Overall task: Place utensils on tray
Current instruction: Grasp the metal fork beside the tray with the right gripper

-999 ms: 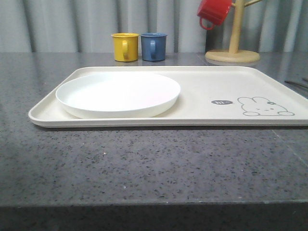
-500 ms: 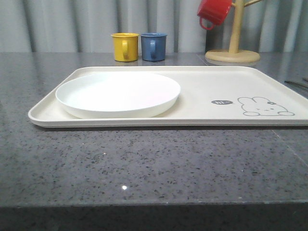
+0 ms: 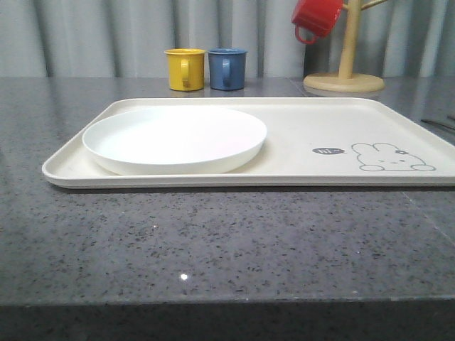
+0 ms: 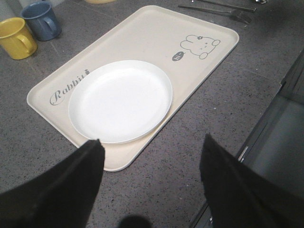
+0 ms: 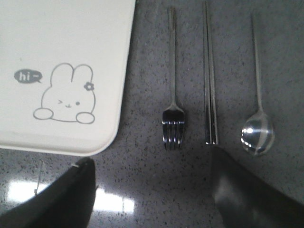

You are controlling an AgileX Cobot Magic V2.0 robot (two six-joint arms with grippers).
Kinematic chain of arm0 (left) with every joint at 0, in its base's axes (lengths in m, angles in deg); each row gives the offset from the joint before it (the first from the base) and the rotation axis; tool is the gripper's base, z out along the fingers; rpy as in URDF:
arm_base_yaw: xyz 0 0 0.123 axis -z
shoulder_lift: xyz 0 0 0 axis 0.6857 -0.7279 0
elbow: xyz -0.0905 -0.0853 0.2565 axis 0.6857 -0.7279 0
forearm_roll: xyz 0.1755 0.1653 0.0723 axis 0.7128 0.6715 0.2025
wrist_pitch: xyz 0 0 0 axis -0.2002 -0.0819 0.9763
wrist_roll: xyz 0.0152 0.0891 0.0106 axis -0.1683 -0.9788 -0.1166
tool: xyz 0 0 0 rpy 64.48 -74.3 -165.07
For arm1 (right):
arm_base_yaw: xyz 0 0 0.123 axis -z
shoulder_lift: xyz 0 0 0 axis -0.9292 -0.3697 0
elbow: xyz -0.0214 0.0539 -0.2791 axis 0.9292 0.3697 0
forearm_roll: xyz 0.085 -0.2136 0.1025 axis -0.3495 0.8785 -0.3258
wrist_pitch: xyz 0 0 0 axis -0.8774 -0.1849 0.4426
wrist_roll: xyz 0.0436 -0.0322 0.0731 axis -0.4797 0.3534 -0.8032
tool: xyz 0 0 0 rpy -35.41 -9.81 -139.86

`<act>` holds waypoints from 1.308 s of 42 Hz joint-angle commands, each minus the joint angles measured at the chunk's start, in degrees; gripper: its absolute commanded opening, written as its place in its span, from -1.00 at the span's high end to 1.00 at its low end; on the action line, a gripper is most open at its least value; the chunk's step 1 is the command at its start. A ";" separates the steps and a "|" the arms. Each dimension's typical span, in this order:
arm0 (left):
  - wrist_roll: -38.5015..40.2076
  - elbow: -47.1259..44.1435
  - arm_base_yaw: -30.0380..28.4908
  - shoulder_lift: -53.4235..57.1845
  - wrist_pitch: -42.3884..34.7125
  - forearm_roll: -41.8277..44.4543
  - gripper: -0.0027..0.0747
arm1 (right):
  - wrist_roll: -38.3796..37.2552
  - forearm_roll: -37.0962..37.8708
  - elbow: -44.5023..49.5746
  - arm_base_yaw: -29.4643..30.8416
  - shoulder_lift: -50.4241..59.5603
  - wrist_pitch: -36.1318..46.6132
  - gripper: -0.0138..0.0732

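The cream tray (image 3: 298,128) with its rabbit print lies on the dark stone table, and the round white plate (image 3: 174,138) rests on its left half. The left wrist view looks down on the tray (image 4: 142,42) and plate (image 4: 121,99), with my left gripper (image 4: 151,147) open above the table beside the tray's near corner. My right gripper (image 5: 152,159) hangs open over bare table, just short of the fork (image 5: 173,95), the chopsticks (image 5: 210,80) and the spoon (image 5: 257,114), which lie side by side next to the tray (image 5: 61,57).
A yellow mug (image 3: 185,69) and a blue mug (image 3: 227,68) stand behind the tray. A red mug (image 3: 316,18) hangs on a wooden mug tree (image 3: 345,78) at the back right. The table's front edge runs below a wide bare strip of stone.
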 commanded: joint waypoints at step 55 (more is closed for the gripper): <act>0.76 1.46 0.41 -0.02 -4.21 -0.73 -0.17 | 5.38 -1.47 -20.63 3.75 -40.61 -3.25 0.04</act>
